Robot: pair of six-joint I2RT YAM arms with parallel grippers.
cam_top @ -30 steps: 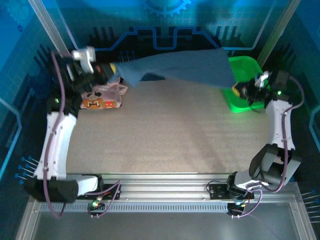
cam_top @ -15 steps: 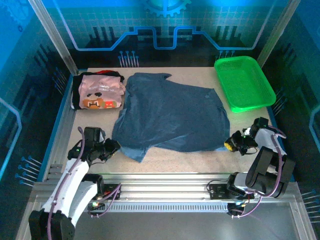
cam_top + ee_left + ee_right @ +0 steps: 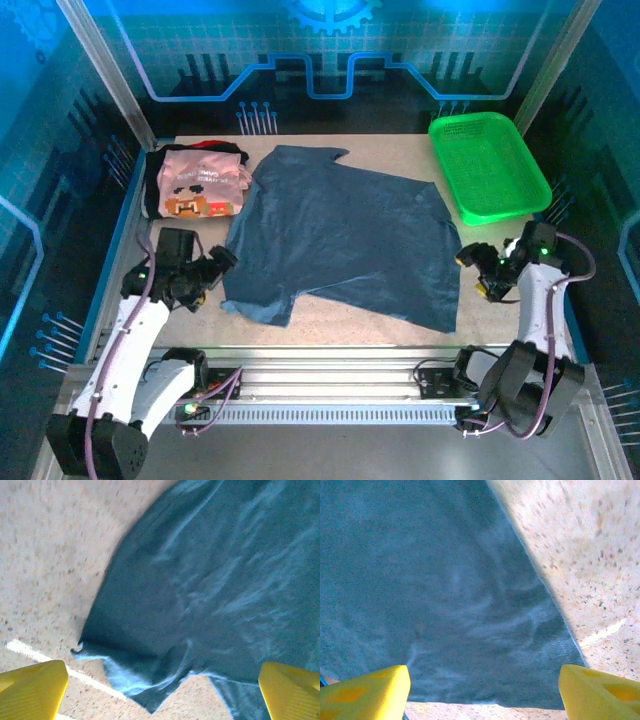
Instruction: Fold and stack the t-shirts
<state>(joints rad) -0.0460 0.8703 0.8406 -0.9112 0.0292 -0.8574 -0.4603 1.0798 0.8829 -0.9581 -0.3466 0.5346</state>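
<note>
Slate-blue t-shirt (image 3: 340, 235) lies flat; long axis far-left to near-right.

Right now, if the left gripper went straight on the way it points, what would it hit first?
Probably the dark blue t-shirt: the left gripper aims at its rumpled near-left corner, though depth is unclear.

You have a dark slate-blue t-shirt (image 3: 340, 235) of soft, matt cloth, finely creased. It lies on a tabletop (image 3: 360, 325) with a pale, speckled, grainy matt surface. The pink t-shirt (image 3: 200, 185) is soft cloth with a flat printed patch. The black t-shirt (image 3: 157, 172) is matt cloth. The basket (image 3: 488, 170) is bright green plastic mesh. The fingers (image 3: 35, 687) of your left tool (image 3: 162, 687) and right tool (image 3: 480, 690) look like yellow plastic, matt and faintly lined. The near rail (image 3: 330, 365) is ribbed silver metal.
</note>
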